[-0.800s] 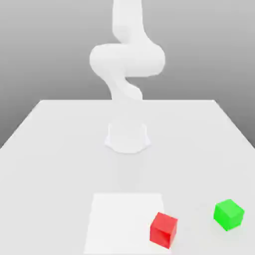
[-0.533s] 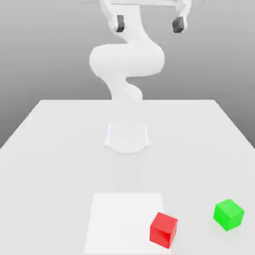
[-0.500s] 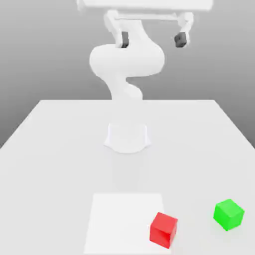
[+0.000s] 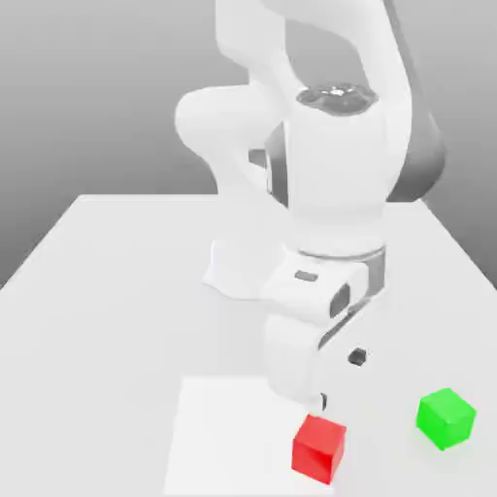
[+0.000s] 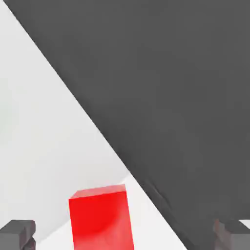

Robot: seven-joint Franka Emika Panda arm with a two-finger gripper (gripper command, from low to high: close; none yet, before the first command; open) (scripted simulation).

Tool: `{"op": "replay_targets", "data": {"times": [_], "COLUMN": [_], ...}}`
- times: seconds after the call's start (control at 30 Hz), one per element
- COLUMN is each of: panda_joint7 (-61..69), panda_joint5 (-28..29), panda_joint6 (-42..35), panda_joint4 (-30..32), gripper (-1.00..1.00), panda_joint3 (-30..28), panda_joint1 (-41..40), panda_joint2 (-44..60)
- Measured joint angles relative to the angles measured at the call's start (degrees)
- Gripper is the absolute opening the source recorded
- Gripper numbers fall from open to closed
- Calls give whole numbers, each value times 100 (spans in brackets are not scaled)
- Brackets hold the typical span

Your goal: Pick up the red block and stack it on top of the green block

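The red block (image 4: 319, 447) rests on the white table (image 4: 116, 291) near its front edge, at the corner of a paler square patch (image 4: 233, 432). The green block (image 4: 446, 418) sits apart from it, toward the exterior view's right. My gripper (image 4: 325, 393) hangs just above and slightly behind the red block. In the hand view the red block (image 5: 101, 219) lies between my two dark fingertips (image 5: 17, 234), which are spread wide. The gripper (image 5: 124, 237) is open and touches nothing.
The arm's white base (image 4: 248, 267) stands at the middle of the table, behind the blocks. The bent arm (image 4: 335, 175) fills the space above them. In the hand view a dark floor (image 5: 185, 97) lies beyond the table's edge.
The hand has dropped from high above the table down to just over the red block. Both blocks have stayed where they were.
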State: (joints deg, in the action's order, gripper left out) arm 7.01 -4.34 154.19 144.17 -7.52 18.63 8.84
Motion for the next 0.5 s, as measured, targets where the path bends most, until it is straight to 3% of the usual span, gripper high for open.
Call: {"op": "replay_targets", "data": {"times": [0.17,0.2,0.5], "panda_joint7": [265,299,221], "panda_joint5": [-135,-176,-65], "panda_joint6": [798,918,650], "panda_joint4": [-95,-116,-68], "gripper": [0,-100,-100], "panda_joint3": [201,245,174], "panda_joint1": [-140,-176,-125], "panda_joint2": [1019,1164,852]}}
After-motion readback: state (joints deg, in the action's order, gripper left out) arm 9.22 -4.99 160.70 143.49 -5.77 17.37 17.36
